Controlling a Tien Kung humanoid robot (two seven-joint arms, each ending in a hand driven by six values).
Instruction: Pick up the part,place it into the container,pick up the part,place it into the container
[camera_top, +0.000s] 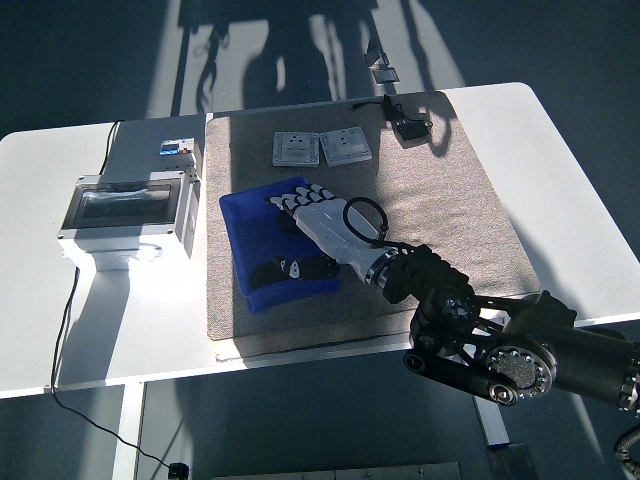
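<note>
While over the blue container (240, 215), right hand (310, 213) open, empty.

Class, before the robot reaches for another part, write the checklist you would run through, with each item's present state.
1. Right hand open and empty, fingers spread over the blue plastic bin: ok.
2. Dark parts lie inside the bin: ok.
3. Two grey square switch plates lie flat on the beige mat beyond the bin, unobstructed: ok.
4. Small black part at the mat's far edge: cannot tell whether graspable.
5. Left hand: not in view, cannot tell.
</note>
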